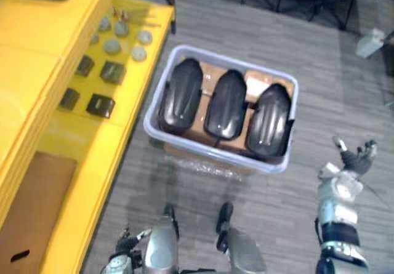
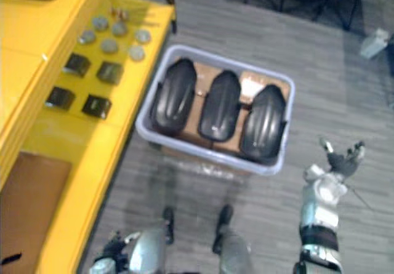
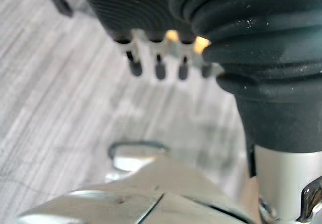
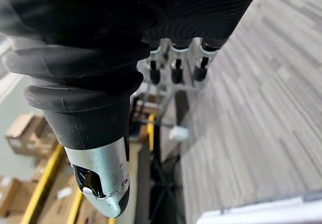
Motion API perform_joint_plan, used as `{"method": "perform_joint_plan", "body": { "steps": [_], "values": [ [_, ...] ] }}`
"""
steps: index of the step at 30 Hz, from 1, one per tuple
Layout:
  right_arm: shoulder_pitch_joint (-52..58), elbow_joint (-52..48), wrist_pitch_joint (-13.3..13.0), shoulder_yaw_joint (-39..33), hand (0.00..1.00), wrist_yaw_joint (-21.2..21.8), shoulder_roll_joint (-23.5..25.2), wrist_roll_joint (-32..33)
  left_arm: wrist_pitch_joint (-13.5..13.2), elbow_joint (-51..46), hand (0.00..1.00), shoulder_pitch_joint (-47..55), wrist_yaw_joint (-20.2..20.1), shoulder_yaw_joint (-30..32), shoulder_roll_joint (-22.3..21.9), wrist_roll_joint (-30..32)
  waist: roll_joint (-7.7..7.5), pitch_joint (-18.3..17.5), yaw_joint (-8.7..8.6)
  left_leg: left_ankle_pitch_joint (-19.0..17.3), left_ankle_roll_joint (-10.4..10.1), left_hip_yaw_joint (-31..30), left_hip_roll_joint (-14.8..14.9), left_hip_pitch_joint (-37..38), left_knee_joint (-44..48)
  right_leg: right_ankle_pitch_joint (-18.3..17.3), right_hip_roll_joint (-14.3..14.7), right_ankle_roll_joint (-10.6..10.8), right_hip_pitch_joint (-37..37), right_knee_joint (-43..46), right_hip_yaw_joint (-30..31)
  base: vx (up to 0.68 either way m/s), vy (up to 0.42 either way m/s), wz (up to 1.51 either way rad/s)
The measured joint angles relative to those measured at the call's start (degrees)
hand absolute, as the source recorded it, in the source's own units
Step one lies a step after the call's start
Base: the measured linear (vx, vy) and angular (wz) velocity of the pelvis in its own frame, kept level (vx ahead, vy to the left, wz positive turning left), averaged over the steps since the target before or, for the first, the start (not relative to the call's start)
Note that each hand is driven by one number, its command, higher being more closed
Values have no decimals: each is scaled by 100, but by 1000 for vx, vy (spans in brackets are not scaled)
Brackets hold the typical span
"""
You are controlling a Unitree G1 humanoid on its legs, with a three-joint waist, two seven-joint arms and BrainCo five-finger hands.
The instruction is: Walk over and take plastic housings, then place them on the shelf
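Three black plastic housings [image 1: 225, 104] side by side, domed side up, inside grey bin [image 1: 212, 149] on cardboard box, just beside yellow shelf [image 1: 92, 163]. On shelf: dark square parts [image 1: 100, 104], grey round discs [image 1: 112, 45], brown sheet [image 1: 31, 200]. Right hand [image 1: 356, 158] raised over floor to right of bin, apart from it, fingers [image 4: 173, 74] straight and spread, holding nothing. Left hand [image 1: 126, 244] low near shelf edge, fingers [image 3: 158, 69] straight, relaxed, empty.

Black plastic housings [image 1: 225, 104]: three. Grey bin [image 1: 197, 143]: one. Round grey discs [image 1: 112, 45]: six. Dark square parts [image 1: 100, 104]: four. Yellow shelf [image 1: 111, 145]: one.
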Motion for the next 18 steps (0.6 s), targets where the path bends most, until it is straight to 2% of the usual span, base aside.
{"method": "perform_joint_plan", "body": {
  "steps": [7, 9, 14, 18],
  "values": [
    [-810, 1004, 71, 57, 0, -34, -608, 7, -47, -41, 0, -206, -15, -114, 14, -131, 58, 104, 15, 1, 8, -182, -130, -190, 118, 11, -71, -1, -70, 13, -49, 25, 35, 11],
    [-1077, 1238, 103, 123, 0, -30, -890, 12, -45, -37, 0, -262, -22, -218, 7, -140, 172, 175, 17, 2, 10, -280, -144, -284, 162, 4, -98, -11, -147, 119, -62, -5, 27, 16],
    [-1697, 1943, 352, 367, 0, 81, -1345, 229, -41, -12, 0, -398, -62, -256, -27, -352, 323, 504, 106, -1, 20, -366, -176, -397, 291, -58, -130, -42, -258, 335, -94, -44, 29, 8],
    [-1947, 2307, 582, 539, 0, 103, -1687, 227, -59, -4, 0, -417, -159, -420, -37, -517, 422, 555, 143, 8, 56, -517, -237, -642, 332, -217, -214, -13, -535, 617, -221, -68, 3, 15]
  ]
}}
